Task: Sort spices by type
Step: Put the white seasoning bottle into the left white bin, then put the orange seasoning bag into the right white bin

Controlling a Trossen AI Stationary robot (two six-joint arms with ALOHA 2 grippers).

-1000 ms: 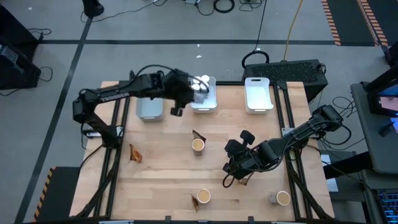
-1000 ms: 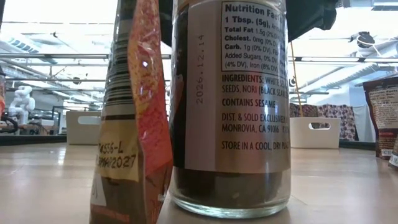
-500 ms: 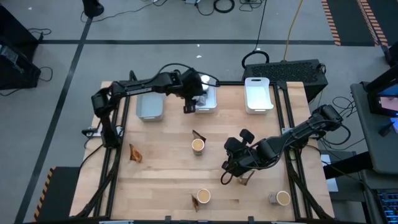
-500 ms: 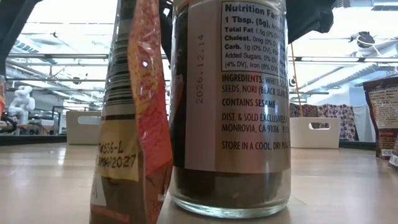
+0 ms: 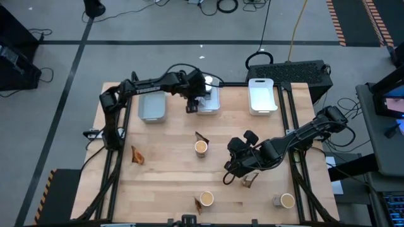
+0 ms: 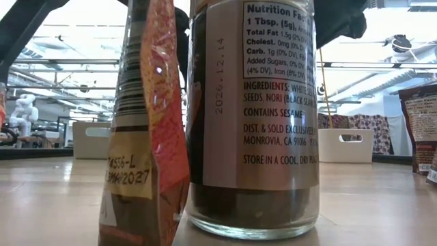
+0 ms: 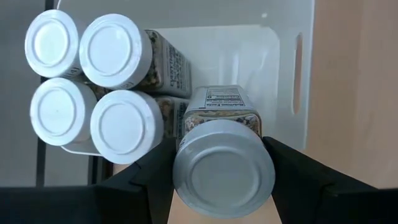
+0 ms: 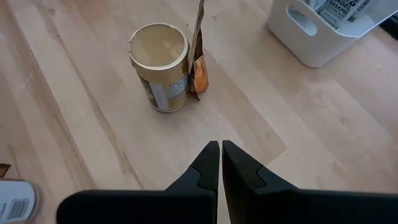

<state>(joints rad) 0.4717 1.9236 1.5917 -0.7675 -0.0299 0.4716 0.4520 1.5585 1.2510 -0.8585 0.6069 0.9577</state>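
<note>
the left gripper (image 7: 221,174) holds a white-capped jar (image 7: 224,168) over the middle white tray (image 7: 286,74), so lower it straight into the bare spot beside the four jars (image 7: 93,81), while the right gripper (image 8: 220,163) waits pinched shut above the table.

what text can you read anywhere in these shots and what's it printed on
Glass jar, low view:
"Nutrition Fac", cut off
"Total Fat 1.5g"
"2026.12.14"
"CONTAINS SESAME"
"MONROVIA, CA 91016"
"STORE IN A COOL, DRY PLA", cut off
Pouch beside it: "4556-L", then a date ending "/2027".
Labels on the jars in the white tray, left wrist view: too small to read.
</note>
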